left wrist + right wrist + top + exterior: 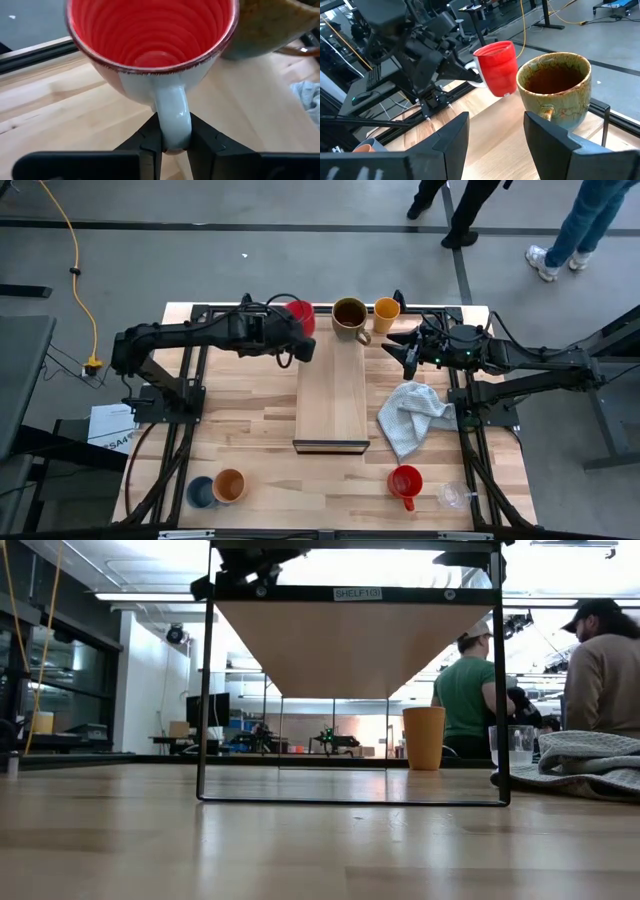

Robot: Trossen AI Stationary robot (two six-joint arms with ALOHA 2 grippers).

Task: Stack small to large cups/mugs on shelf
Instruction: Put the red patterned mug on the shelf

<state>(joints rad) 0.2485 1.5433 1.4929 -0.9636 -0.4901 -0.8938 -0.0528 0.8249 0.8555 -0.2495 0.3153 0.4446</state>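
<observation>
Counting the cups, the cloth, the shelf and the arms

There are two red mugs [299, 315] [405, 483], two orange cups [386, 308] [229, 485], one olive-brown mug [349, 314], one blue cup [200, 492] and one clear glass cup [452, 496] that can be seen. That makes seven cups. There is one grey cloth [413, 415], one wooden shelf [333, 395] and two robot arms, each with one gripper [303, 352] [409, 358]. Two people's legs show on the floor past the table.

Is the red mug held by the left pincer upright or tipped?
Tipped. In the right wrist view the red mug leans, rim angled away from vertical, while the left pincer grips its handle.
</observation>
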